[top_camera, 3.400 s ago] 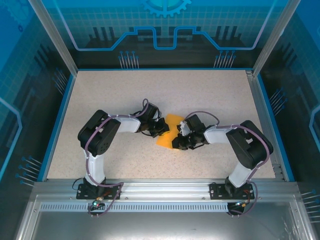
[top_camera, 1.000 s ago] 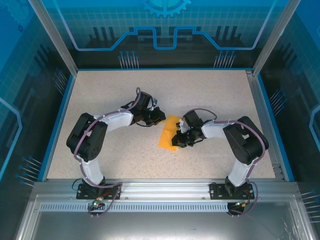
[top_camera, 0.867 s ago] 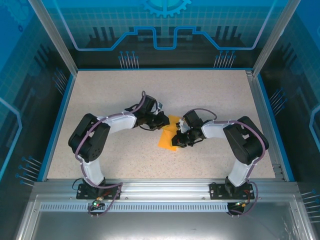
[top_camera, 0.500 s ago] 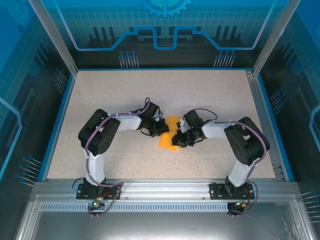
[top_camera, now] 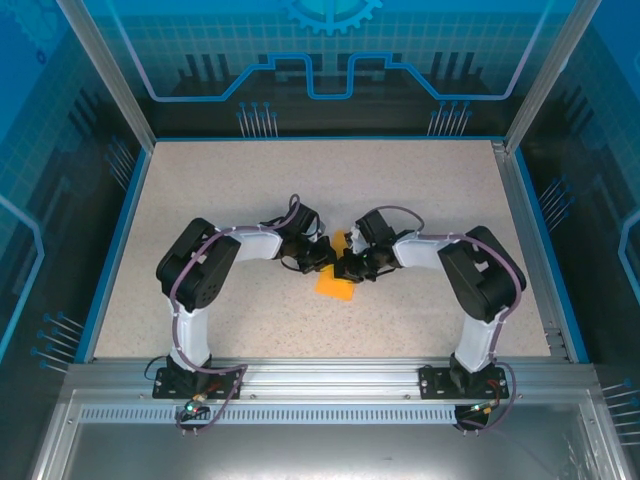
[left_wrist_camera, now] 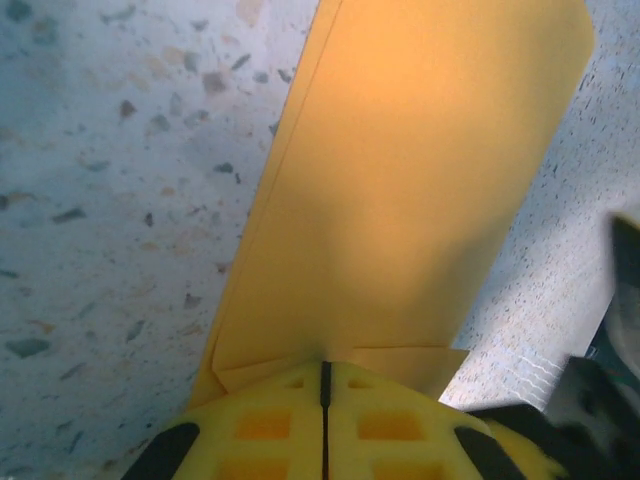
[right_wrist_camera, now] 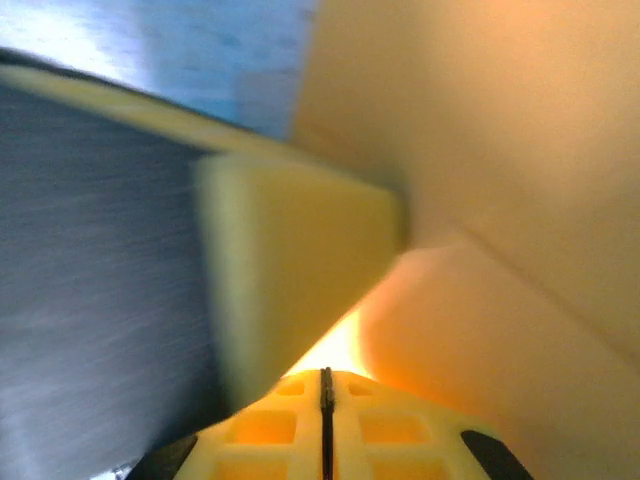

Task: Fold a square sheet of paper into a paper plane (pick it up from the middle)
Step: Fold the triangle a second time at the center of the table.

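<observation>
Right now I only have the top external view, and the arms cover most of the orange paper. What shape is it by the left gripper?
Observer: The left wrist view shows the paper folded into a long narrow strip running away from the left gripper.
Operator: Are its fingers open?
Observer: No, they meet along a thin seam.
Operator: And the other arm?
Observer: On the right gripper the fingers meet too, though that wrist view is blurred.

paper (top_camera: pixel 336 285) on table (top_camera: pixel 200 190), seemingly touching, between 2 arms (top_camera: pixel 250 245)

one folded orange paper (top_camera: pixel 335 284), two arms (top_camera: pixel 245 247) (top_camera: pixel 430 250), two grippers (top_camera: pixel 322 258) (top_camera: pixel 350 268); one table (top_camera: pixel 250 180)
</observation>
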`<action>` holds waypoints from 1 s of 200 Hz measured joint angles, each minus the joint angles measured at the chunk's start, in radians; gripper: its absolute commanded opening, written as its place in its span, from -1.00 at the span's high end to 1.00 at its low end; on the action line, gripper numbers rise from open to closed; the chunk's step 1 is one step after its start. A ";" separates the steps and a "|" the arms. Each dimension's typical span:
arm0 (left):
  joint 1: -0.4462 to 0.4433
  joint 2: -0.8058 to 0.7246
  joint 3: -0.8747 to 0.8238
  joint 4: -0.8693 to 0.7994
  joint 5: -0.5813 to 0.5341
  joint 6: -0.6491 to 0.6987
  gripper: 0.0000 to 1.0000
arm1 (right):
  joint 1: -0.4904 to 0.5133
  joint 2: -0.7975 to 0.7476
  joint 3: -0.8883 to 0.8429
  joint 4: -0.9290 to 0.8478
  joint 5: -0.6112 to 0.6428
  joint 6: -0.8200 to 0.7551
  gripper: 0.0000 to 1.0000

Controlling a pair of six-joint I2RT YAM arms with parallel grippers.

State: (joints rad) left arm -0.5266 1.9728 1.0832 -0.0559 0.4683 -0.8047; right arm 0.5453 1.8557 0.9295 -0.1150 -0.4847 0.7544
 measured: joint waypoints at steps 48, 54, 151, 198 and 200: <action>0.000 0.000 0.000 0.000 0.000 -0.001 0.88 | -0.002 0.006 -0.010 0.031 -0.014 0.005 0.82; 0.000 0.000 0.000 0.000 0.000 -0.001 0.88 | -0.002 0.005 -0.011 0.031 -0.014 0.005 0.81; 0.000 0.000 0.000 0.000 -0.003 -0.005 0.89 | 0.000 -0.088 -0.134 0.061 -0.021 -0.003 0.76; 0.000 0.000 0.000 0.000 -0.003 -0.005 0.89 | 0.000 -0.137 -0.197 0.074 -0.024 -0.002 0.74; 0.000 0.000 0.000 0.000 -0.003 -0.005 0.89 | 0.000 -0.139 -0.199 0.074 -0.024 -0.002 0.74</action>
State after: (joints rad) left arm -0.5266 1.9728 1.0828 -0.0559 0.4648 -0.8097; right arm 0.5449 1.7164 0.7303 -0.0406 -0.5083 0.7528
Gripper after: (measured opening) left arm 0.054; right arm 0.125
